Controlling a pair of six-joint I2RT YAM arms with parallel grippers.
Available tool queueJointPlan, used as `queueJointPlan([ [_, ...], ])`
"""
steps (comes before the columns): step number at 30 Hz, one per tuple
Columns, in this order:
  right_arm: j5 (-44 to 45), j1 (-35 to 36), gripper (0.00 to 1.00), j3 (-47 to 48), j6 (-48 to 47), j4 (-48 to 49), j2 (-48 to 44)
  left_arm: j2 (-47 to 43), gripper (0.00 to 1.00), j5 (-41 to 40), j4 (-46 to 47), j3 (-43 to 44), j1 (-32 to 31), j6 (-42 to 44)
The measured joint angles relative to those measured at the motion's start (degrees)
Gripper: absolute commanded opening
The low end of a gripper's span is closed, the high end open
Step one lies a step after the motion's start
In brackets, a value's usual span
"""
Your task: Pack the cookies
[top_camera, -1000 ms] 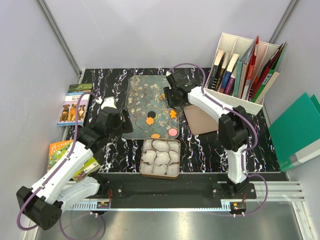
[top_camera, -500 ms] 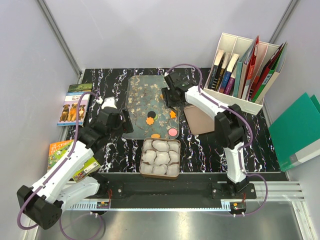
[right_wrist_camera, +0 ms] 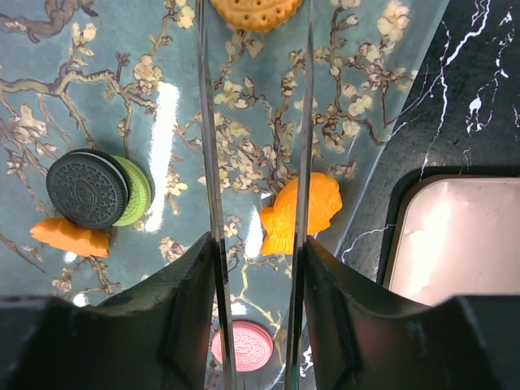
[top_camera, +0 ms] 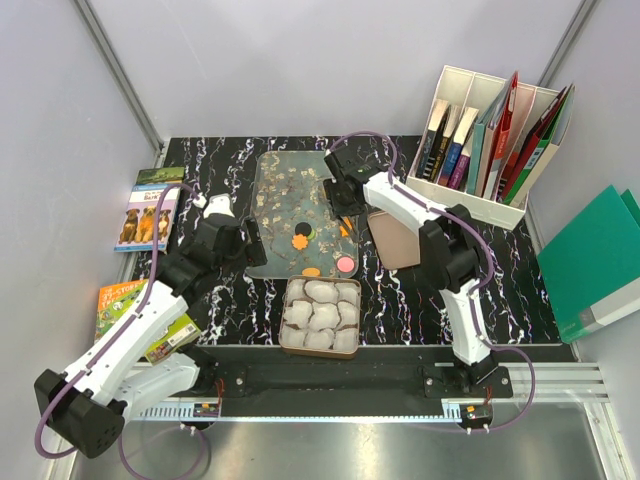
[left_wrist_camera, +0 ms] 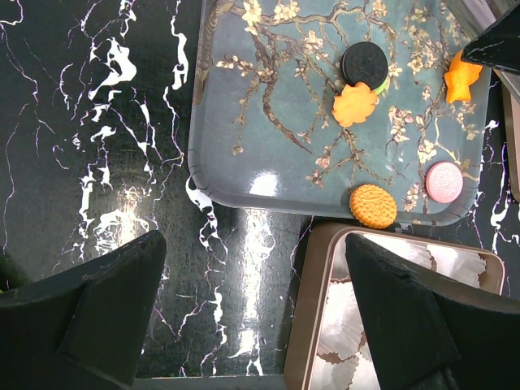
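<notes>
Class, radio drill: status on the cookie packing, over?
Left fingers open, empty; right fingers hold metal tongs. Cookies on tray, none seen in tin. Nothing blocking.

Overhead view from behind, wrist views close, straight down (sharing tray [left_wrist_camera: 244, 122], cookies [left_wrist_camera: 355, 104])

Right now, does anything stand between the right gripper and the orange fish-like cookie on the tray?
One arm of the held tongs does. The right gripper holds the tongs over the tray, and the orange fish-like cookie lies partly under that arm. The black cookie lies off to the side.
</notes>
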Motion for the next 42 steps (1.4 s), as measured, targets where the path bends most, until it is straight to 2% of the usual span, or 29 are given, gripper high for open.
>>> queueJointPlan([
  [11,0.4,0.0,0.38,-1.0,0.3,-0.7,-2.0,0.6,0.95,-0.1,-0.1,0.0,0.0,0.0],
  [16,0.3,0.5,0.36,-3.9,1.2,-1.3,-10.5,0.7,0.95,-0.2,-0.2,0.0,0.0,0.0],
  [20,0.3,2.1,0.30,-8.5,1.8,-1.0,-20.7,0.7,0.95,-0.3,-0.2,0.0,0.0,0.0],
  [28,0.1,10.4,0.20,-27.1,4.7,-0.7,-44.2,0.7,0.95,-0.8,-0.4,0.0,0.0,0.0],
  [32,0.1,17.3,0.04,-36.9,8.4,-1.4,-52.9,1.1,0.95,-1.1,-0.3,0.0,0.0,0.0],
  [38,1.7,26.4,0.00,-43.9,14.6,-2.1,-57.2,3.3,0.95,-1.1,-0.4,0.0,0.0,-0.2],
  [42,3.1,28.5,0.00,-45.4,16.8,-2.3,-57.1,4.2,0.95,-1.1,-0.5,0.0,0.0,-0.4],
])
